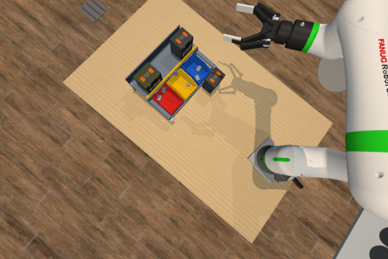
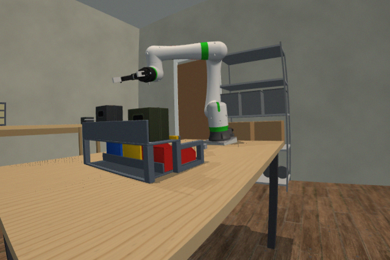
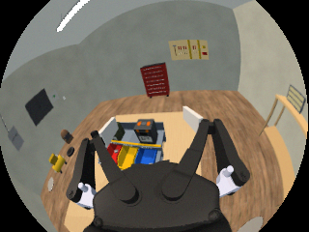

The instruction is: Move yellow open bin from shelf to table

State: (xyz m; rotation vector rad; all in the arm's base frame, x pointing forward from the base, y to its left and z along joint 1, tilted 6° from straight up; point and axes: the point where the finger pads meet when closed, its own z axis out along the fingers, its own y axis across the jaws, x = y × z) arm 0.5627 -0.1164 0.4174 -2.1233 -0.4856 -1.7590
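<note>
Top view, far left: a grey floor vent [image 1: 93,8] lies on the wooden floor, well apart from the table [image 1: 282,114].
Shelf: a low grey shelf [image 1: 137,88] stands on the table, with a dark green case [image 1: 147,76] and a black case [image 1: 180,42] on its upper deck.
Red bin: the red bin [image 1: 167,97] stands at the left end of the front row, small grey parts inside.
Yellow bin: the yellow bin [image 1: 182,84] stands in the middle of the row, between the red bin and the blue bin [image 1: 195,68] and close against both, one grey part showing inside.
Yellow bin heading: its open front faces away from the yellow rail [image 1: 162,83], toward the bare table; its long axis appears to run from rail to open front, across the row.
Black box: a black box [image 1: 213,79] stands on the table just beside the blue bin.
Gripper: the gripper [image 1: 238,23] hangs high and well apart from the shelf, fingers spread wide, gripping nothing.
Risk, neighbours: the tight fit means a wide finger could catch the red or blue bin and drag it off level.
Risk, spill: tilting the yellow bin toward its open front could let the part slide out.
Risk, placing: the black box crowds the table nearby, so the bin could land partly on it.
</note>
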